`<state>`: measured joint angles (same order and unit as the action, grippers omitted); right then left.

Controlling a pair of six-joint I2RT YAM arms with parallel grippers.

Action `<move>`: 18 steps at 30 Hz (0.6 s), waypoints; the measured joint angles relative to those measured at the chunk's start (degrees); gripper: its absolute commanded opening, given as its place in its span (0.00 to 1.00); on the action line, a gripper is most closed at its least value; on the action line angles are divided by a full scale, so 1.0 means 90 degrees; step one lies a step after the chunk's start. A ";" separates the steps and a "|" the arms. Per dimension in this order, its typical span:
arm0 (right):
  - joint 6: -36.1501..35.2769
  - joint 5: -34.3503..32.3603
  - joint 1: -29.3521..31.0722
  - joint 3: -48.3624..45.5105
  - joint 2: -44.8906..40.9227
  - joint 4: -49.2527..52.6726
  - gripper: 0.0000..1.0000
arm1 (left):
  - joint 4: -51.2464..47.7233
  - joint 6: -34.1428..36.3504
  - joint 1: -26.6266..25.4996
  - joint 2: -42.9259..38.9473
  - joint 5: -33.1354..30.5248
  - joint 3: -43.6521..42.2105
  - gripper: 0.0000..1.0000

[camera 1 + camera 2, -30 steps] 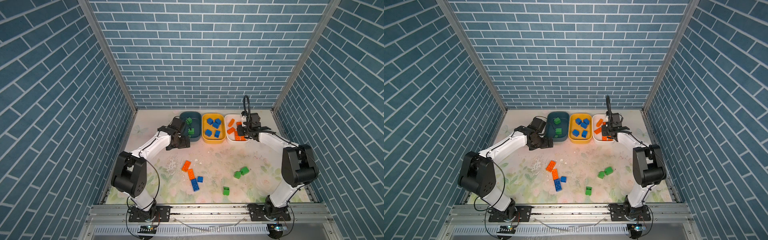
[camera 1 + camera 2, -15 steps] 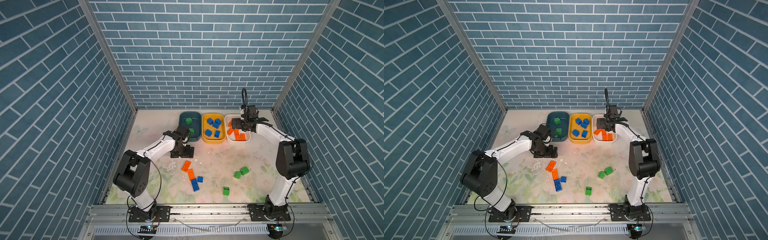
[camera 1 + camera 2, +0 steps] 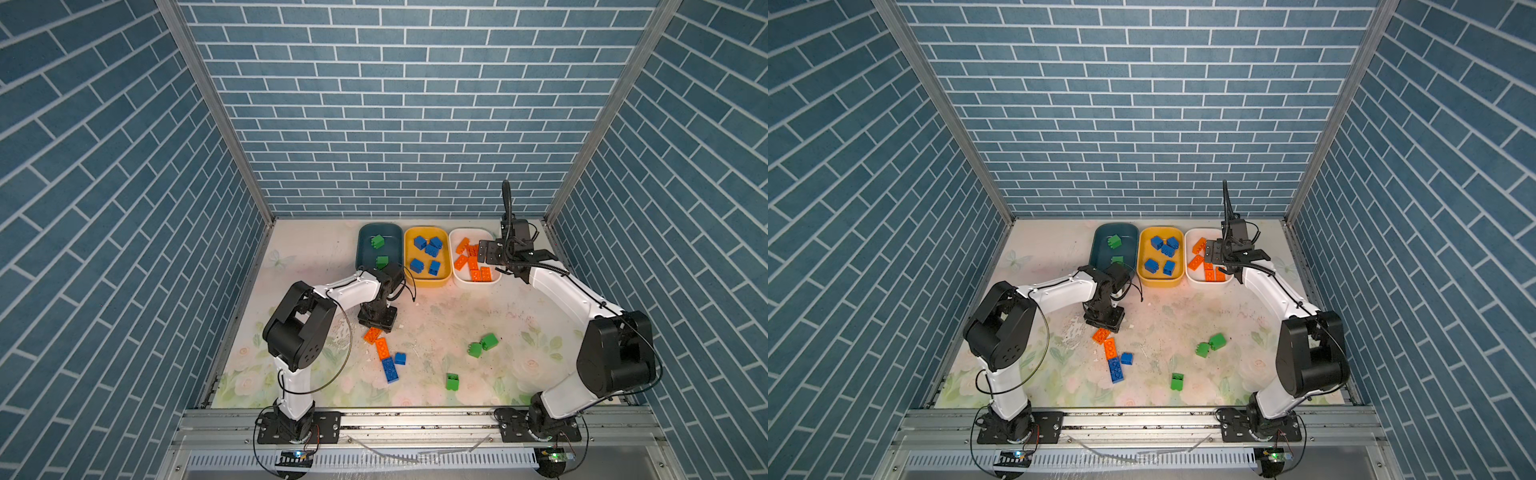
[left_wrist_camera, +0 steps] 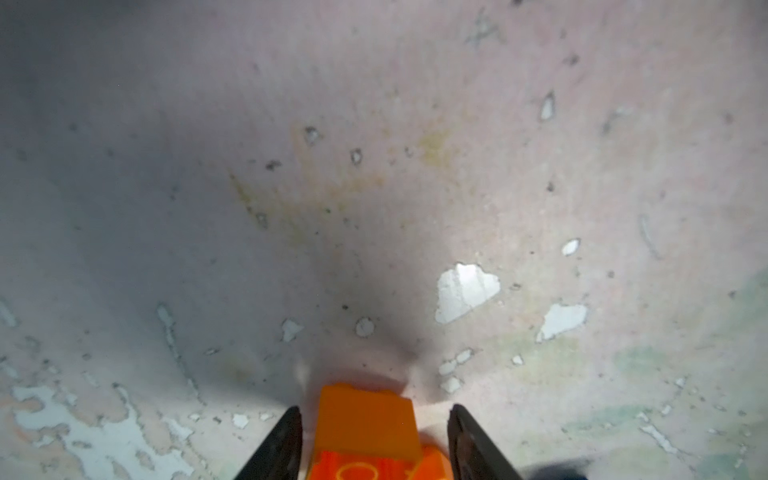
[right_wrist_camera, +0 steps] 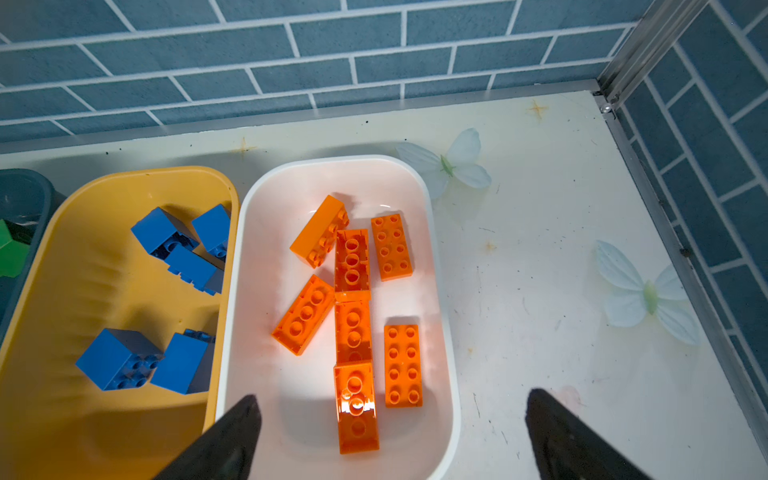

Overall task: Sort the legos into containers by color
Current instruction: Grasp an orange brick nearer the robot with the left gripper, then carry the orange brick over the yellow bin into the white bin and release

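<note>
My left gripper [image 3: 376,326] points down at the table, its jaws either side of an orange lego [image 4: 365,419] with a gap showing on each side. That lego [image 3: 372,334] heads a row with a second orange one [image 3: 381,348] and a long blue one [image 3: 390,369]. My right gripper [image 5: 392,397] hangs open and empty over the near end of the white container [image 5: 436,249], which holds several orange legos. The yellow container [image 3: 428,284] holds several blue legos, and the teal one [image 3: 365,232] holds two green ones.
A small blue lego [image 3: 400,358] lies beside the row. Two green legos [image 3: 489,340] sit together right of centre, and a third [image 3: 452,381] lies nearer the front edge. The three containers stand side by side along the back wall.
My left arm came away from the teal container and dropped to the table over the orange lego, its jaws narrowing. My right gripper opened above the white container.
</note>
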<state>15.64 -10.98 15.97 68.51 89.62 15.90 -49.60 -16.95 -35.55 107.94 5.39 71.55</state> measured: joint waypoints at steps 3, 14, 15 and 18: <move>0.0005 0.0063 0.0000 -0.0202 -0.0151 -0.0097 0.97 | -0.0083 0.0027 0.0000 0.0024 -0.0151 0.0022 0.48; 0.0124 0.0420 0.0000 -0.0413 -0.0376 -0.0333 0.97 | -0.0170 0.0129 0.0000 0.0182 -0.0311 0.0097 0.35; 0.0131 0.0517 0.0000 -0.0420 -0.0379 -0.0357 0.96 | -0.0170 0.0129 0.0000 0.0182 -0.0316 0.0102 0.34; 0.0221 0.0733 0.0000 -0.0508 -0.0401 -0.0423 0.96 | -0.0158 0.0102 0.0000 0.0182 -0.0347 0.0155 0.31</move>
<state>17.63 -4.38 15.97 63.94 86.02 12.10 -51.03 -16.03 -35.55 109.58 2.26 72.95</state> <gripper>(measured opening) 0.959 0.359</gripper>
